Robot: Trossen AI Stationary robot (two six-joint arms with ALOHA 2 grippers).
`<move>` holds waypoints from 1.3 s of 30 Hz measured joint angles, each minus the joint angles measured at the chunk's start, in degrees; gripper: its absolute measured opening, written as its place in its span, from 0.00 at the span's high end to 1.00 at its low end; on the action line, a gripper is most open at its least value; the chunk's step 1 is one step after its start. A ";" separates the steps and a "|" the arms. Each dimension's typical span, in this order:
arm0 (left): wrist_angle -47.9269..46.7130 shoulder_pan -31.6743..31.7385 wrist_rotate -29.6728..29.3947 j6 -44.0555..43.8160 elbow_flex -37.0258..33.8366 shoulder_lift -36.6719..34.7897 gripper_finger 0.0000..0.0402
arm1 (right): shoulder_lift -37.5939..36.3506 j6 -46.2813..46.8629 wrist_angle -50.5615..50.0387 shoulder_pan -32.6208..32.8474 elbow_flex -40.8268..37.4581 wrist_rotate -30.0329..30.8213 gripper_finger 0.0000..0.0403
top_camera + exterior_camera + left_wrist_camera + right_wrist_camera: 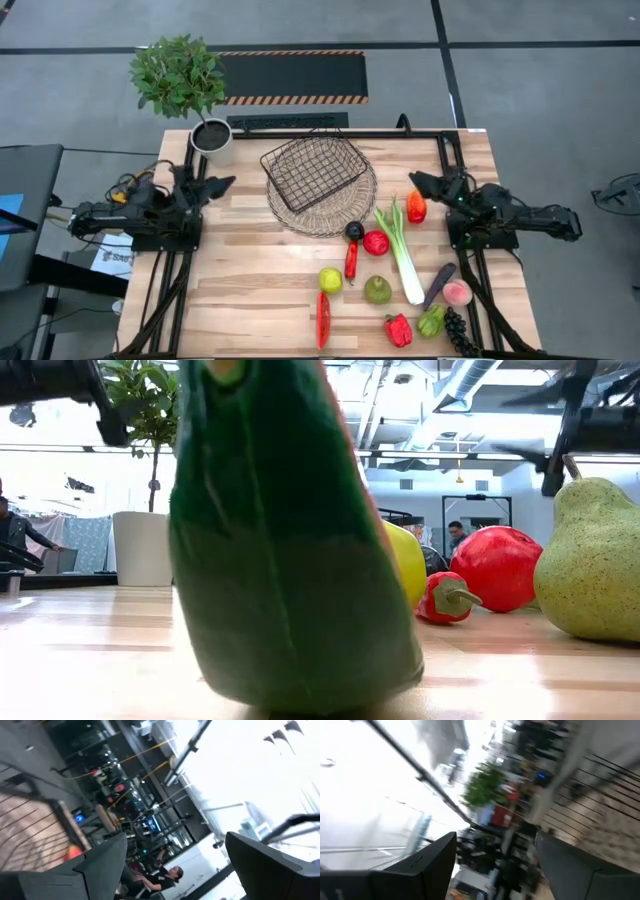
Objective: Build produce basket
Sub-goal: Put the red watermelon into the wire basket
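The dark wire basket (313,172) rests tilted on a round wicker tray (322,205) at the table's far middle. The produce lies to the near right: a leek (403,250), a red apple (376,242), a chilli (351,260), a yellow-green apple (330,280), a pear (377,290), a watermelon slice (323,320), red and green peppers, an aubergine, a peach and grapes. My left gripper (218,185) hovers open at the left edge, pointing toward the basket. Opposite it at the right edge, my right gripper (420,182) is also open, just beyond an orange-red pepper (416,208). Nothing is between either pair of fingers.
A potted green plant (210,138) stands at the far left corner, close to my left gripper. In the low view the watermelon slice (290,560) fills the foreground, with the pear (595,560) to its right. Bare wood lies at the near left (240,290).
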 joint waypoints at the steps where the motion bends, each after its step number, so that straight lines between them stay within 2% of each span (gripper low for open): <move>1: -0.81 0.00 0.40 1.36 1.85 1.10 0.19 | -0.05 -1.07 0.84 0.00 0.22 -0.01 0.28; 4: -4.71 0.00 2.79 4.34 7.71 5.26 0.19 | 0.04 -3.44 0.88 0.00 2.12 -0.02 0.28; 9: -13.73 -0.02 7.92 2.38 19.38 15.80 0.19 | 0.04 -5.03 0.98 -0.08 7.35 0.02 0.28; 13: -22.96 -0.02 14.57 5.27 29.60 25.16 0.19 | 0.02 -14.49 1.24 0.12 12.72 -0.20 0.28; 18: -32.45 -0.02 17.85 10.14 40.08 33.88 0.19 | 0.77 -25.95 1.15 0.81 18.32 -5.13 0.28; 29: -32.14 0.02 19.34 13.43 53.87 39.87 0.19 | 11.47 -29.53 -6.10 2.80 30.77 -6.66 0.28; 32: -34.01 0.36 19.48 13.25 57.19 40.69 0.19 | 15.55 -29.16 -12.08 3.20 36.42 -7.39 0.28; 34: -37.83 0.44 19.77 12.22 60.08 41.86 0.19 | 19.21 -27.17 -19.48 3.71 41.53 -7.76 0.28; 39: -52.47 0.46 19.72 11.96 67.89 44.83 0.19 | 32.10 -22.96 -51.00 5.86 56.36 -7.87 0.28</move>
